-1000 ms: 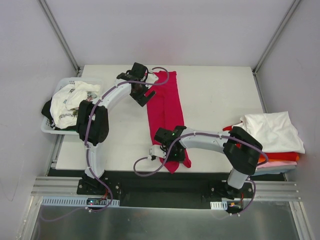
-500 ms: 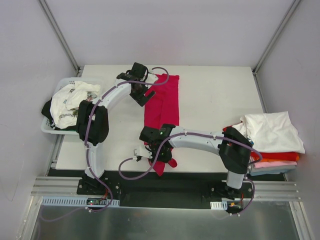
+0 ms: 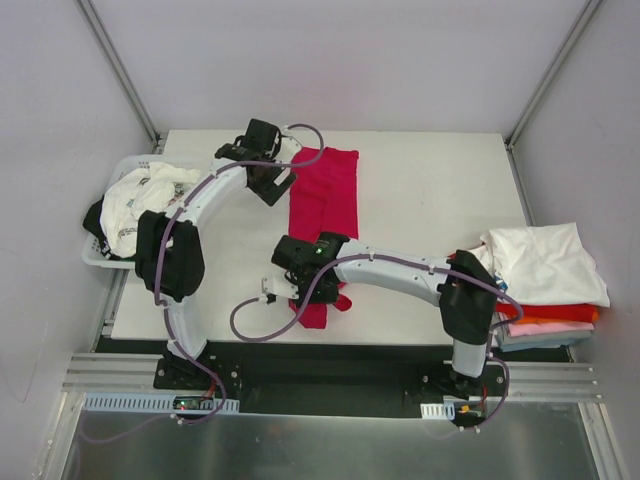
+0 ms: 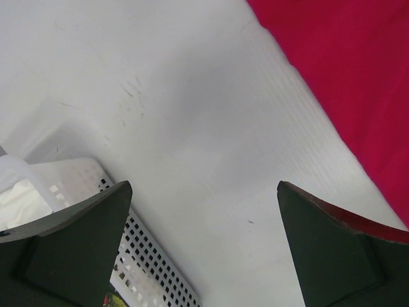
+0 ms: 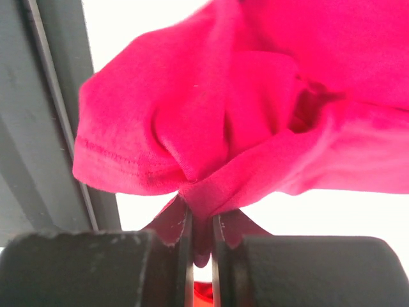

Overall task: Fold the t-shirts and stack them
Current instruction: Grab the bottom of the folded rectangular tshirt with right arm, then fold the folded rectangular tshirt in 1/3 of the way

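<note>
The crimson t-shirt (image 3: pixel 326 195) is lying as a long narrow strip on the table (image 3: pixel 430 200), with its long axis running from the far edge towards the near edge and its near end bunching up. The right gripper (image 5: pixel 201 225) is clamping tight on a fold of that bunched near end, so the rest of the shirt is stretching away from its jaws towards the far side. The left gripper (image 4: pixel 204 246) is hovering with its jaws spread wide and empty just beside the shirt's far left edge, between the cloth and the white basket (image 3: pixel 100 258).

A white perforated basket (image 3: pixel 105 260) sits at the left edge of the white table (image 3: pixel 440 190) — beside it.
</note>
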`<move>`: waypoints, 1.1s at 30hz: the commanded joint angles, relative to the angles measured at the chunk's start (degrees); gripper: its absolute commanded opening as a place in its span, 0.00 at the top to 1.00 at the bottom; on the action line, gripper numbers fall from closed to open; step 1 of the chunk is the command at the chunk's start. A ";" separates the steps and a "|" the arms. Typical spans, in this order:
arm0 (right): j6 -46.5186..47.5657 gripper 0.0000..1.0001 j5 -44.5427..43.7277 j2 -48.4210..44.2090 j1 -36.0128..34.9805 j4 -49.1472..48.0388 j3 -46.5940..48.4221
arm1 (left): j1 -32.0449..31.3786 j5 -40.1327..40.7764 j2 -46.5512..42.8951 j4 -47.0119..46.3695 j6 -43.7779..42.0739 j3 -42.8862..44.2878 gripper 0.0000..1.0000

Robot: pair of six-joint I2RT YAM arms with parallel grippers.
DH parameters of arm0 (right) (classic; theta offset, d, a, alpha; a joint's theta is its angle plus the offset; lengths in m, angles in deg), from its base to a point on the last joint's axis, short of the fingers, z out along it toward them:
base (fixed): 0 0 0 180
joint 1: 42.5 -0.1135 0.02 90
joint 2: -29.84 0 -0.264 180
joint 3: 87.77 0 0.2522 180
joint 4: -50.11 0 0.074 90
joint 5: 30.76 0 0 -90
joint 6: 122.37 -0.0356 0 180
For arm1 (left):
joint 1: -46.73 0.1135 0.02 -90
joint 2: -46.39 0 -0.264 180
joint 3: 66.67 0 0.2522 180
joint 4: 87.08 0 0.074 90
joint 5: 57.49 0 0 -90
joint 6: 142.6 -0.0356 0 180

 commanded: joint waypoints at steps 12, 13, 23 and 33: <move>-0.76 0.99 -11.01 3.45 7.20 10.23 14.81 | 1.68 2.44 -2.49 -2.36 -2.00 -3.70 0.02; -0.59 0.99 -11.36 5.02 7.56 10.84 15.78 | 1.68 2.52 -2.58 -2.45 -2.09 -3.88 0.03; 2.05 0.99 -14.00 11.36 13.62 13.66 23.34 | 2.65 2.96 -3.98 -2.71 -2.35 -4.67 0.03; 3.63 0.98 -16.37 15.93 16.71 14.98 32.13 | 2.83 3.14 -4.42 -2.71 -2.53 -4.76 0.02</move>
